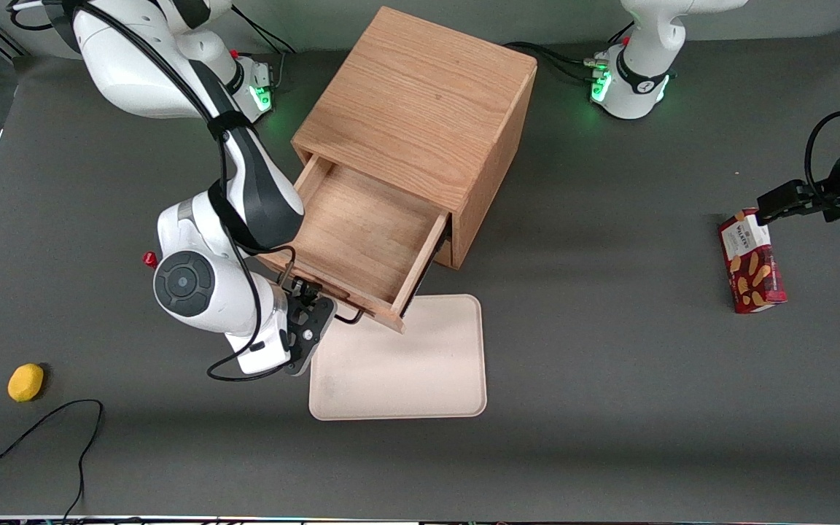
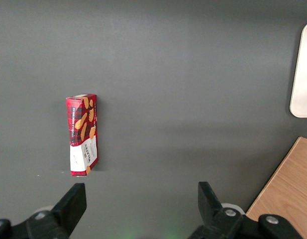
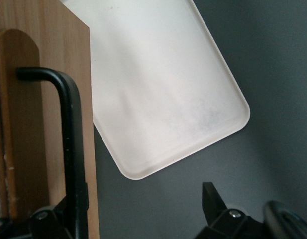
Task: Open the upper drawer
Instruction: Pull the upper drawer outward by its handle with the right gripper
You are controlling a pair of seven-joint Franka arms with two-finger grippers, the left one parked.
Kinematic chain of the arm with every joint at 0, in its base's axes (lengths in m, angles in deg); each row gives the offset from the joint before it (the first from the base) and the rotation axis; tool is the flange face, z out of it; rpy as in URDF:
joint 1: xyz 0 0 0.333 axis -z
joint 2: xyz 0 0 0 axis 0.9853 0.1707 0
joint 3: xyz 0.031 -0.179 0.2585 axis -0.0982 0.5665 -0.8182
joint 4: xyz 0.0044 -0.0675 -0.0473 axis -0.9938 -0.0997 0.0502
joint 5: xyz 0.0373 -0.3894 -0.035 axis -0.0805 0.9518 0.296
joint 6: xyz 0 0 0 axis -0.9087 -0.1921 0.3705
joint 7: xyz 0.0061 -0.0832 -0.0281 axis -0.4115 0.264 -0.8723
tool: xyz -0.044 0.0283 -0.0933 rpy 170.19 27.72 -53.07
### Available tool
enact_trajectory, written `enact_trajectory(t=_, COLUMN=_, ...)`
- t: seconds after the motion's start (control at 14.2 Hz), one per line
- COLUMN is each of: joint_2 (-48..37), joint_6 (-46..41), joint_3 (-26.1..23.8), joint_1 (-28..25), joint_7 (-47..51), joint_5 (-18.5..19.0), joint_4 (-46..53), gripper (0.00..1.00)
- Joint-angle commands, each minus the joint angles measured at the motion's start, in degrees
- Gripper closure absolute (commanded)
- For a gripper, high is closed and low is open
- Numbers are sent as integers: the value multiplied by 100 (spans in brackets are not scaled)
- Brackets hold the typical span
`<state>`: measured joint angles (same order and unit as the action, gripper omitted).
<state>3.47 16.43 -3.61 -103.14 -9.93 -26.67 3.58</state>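
one upper drawer [image 1: 362,233], light oak, pulled well out over the tray [image 1: 405,364]. gripper [image 1: 316,329] at its 7 o'clock corner, fingers spread, black wire handle [image 3: 68,149] beside one.

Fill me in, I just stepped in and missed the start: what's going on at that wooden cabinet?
The right arm is working the upper drawer of the oak cabinet. The drawer is already pulled well out and looks empty. The gripper sits at the drawer's black handle, jaws open, one finger beside the bar. The drawer front overhangs a beige tray on the table.
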Motion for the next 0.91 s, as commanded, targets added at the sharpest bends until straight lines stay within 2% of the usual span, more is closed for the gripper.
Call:
enact_trajectory(t=0.0, joint_2=265, joint_6=2, joint_3=-148, joint_1=178, joint_7=-165, joint_5=-18, joint_4=319, gripper=0)
enact_trajectory(t=0.84, joint_2=336, joint_6=-16, joint_3=-412, joint_1=547, joint_7=-296, joint_5=-18, joint_4=459, gripper=0)
